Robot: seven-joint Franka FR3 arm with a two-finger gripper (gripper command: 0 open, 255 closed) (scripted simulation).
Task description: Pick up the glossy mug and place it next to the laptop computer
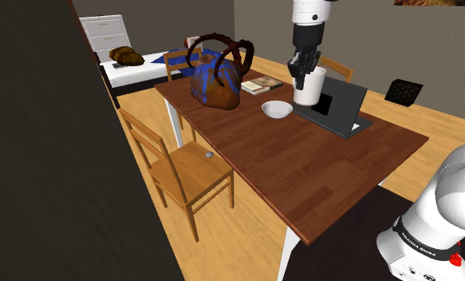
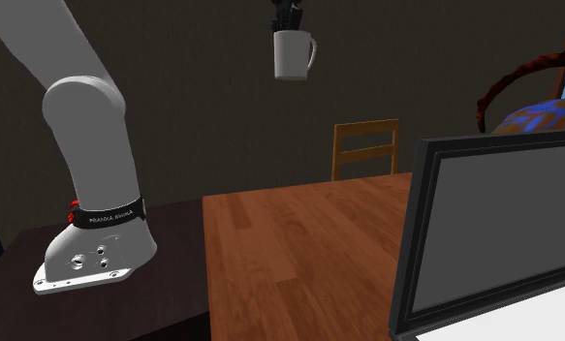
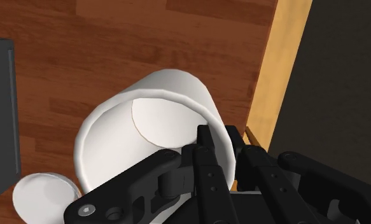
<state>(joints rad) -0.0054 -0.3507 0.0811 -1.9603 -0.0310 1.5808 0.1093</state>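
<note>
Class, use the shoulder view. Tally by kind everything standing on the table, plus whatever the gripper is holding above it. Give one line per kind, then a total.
mug: 1 (white, held by the gripper)
bowl: 1 (white)
laptop: 1
book: 1
brown-and-blue ornament: 1
Total: 5

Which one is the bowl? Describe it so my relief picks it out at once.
Start at the long reddish-brown wooden table. Between the big brown-and-blue looped sculpture and the open dark grey laptop computer sits a small white bowl. Unlike the tall white handled mug held up in the air, it is low, wide and handleless.
</note>
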